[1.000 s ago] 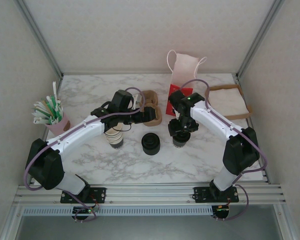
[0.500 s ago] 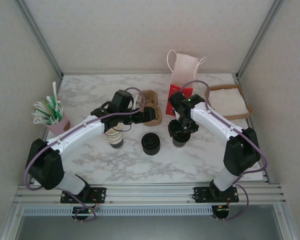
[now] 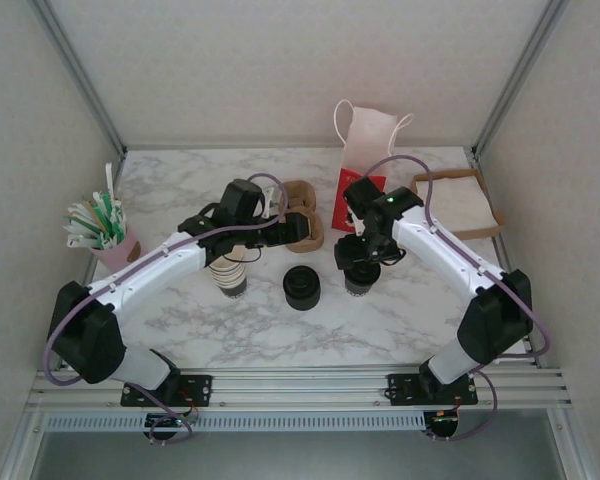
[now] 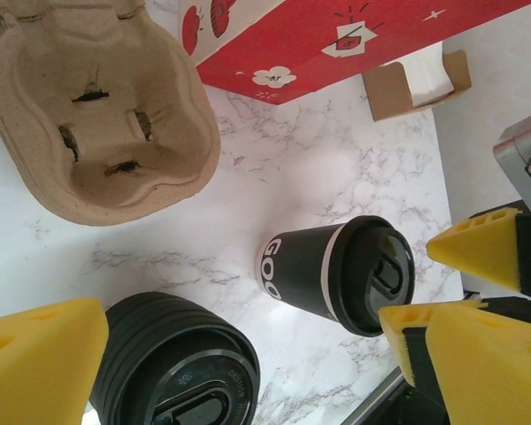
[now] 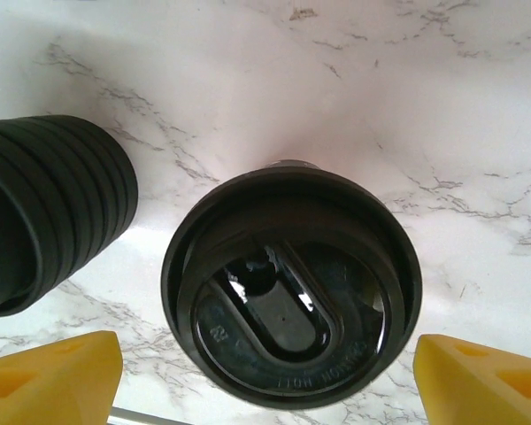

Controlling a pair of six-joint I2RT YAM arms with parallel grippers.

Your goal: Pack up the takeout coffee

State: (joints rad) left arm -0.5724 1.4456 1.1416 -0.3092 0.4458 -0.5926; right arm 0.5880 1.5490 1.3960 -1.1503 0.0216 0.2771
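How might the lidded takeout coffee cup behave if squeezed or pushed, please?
The takeout coffee cup looks paper-walled, so a hard squeeze would probably dent it. Standing upright on a base seemingly narrower than its lid, it may tip if pushed.

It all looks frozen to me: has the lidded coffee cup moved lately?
No. The takeout coffee stays where it was, just right of the lid stack.

White arms [image 3: 170, 262], black joints, purple cables [image 3: 270, 182] — yellow fingertips [image 5: 53, 372].

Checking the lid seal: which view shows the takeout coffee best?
Right wrist: the takeout coffee is seen from straight above, large and sharp. Left wrist shows its side obliquely; top external, small, partly under the right pincer.
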